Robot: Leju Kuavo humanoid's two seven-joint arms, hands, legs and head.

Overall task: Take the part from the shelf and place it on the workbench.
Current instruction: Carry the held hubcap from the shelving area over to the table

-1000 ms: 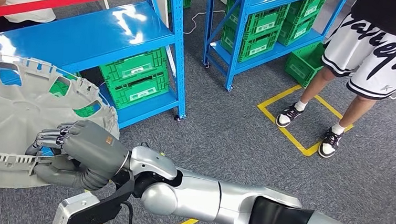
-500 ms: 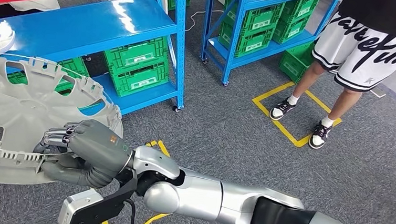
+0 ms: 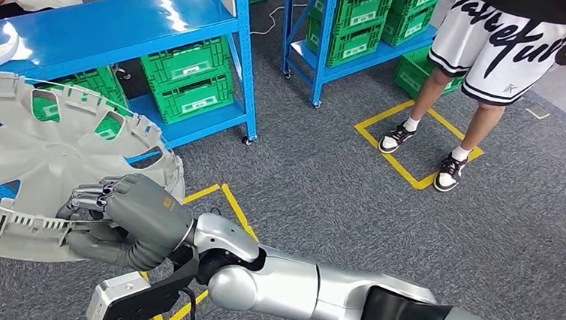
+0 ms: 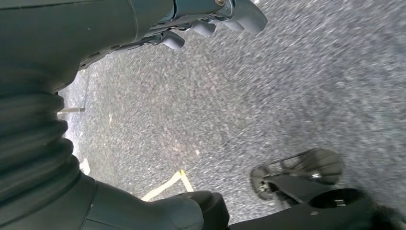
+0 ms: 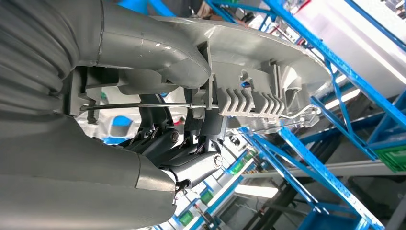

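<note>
Beside the blue shelf [image 3: 135, 25], the right robot hand [image 3: 121, 220] grips the part [image 3: 35, 158], a big grey hubcap-like disc, by its near rim. The fingers curl over the upper face and the thumb sits under it; the right wrist view shows the rim's ribbed tabs and wire ring [image 5: 239, 103] pinched between them. Nearly all of the disc reaches out beyond the robot hand, toward the shelf and above the carpet, roughly level with a slight tilt.

Held at one edge, the wide disc could lever in the grip and sag or slip, more so if the robot turns sharply. Its far rim lies near the shelf post [image 3: 238, 59], so a swing could clip it. A person [image 3: 490, 61] stands well apart on the floor.

The left robot hand [image 4: 210, 19] hangs over carpet, fingers curled loosely, holding nothing.
</note>
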